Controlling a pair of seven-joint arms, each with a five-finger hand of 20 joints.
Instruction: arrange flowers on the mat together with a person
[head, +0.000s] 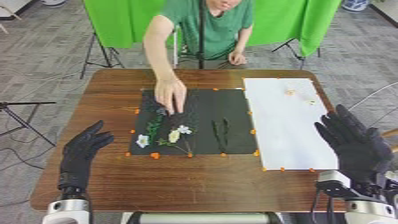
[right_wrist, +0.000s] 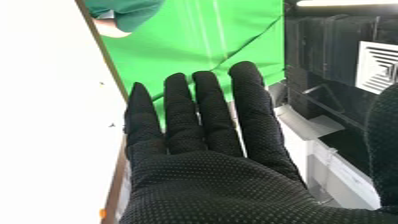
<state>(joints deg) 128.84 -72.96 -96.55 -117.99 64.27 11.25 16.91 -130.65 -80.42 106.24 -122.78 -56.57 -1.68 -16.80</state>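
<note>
Flowers with cream-white petals and thin green stems (head: 184, 129) lie on the left part of a flat black rectangular mat (head: 233, 107), on the brown wooden table (head: 115, 95). Beside them is a leafy bright-green sprig (head: 155, 127), and a white blossom (head: 142, 141) lies near the mat's near left corner. Slender dark-green stems (head: 220, 134) lie apart from these, farther right on the mat.

A person in a green short-sleeved shirt (head: 209, 27) leans in from the far side, one bare hand (head: 171, 94) reaching down with its fingertips at the far end of the flower group. Small pale blossoms (head: 290, 92) lie on the long white sheet (head: 284, 130) right of the mat.

The black-gloved left hand (head: 82, 150) is left of the mat, fingers straight and narrowly spaced. The black-gloved right hand (head: 357, 145) is by the sheet's right edge; in the wrist view its fingers (right_wrist: 210, 110) are straight, narrow gaps between them, the thumb standing wide.
</note>
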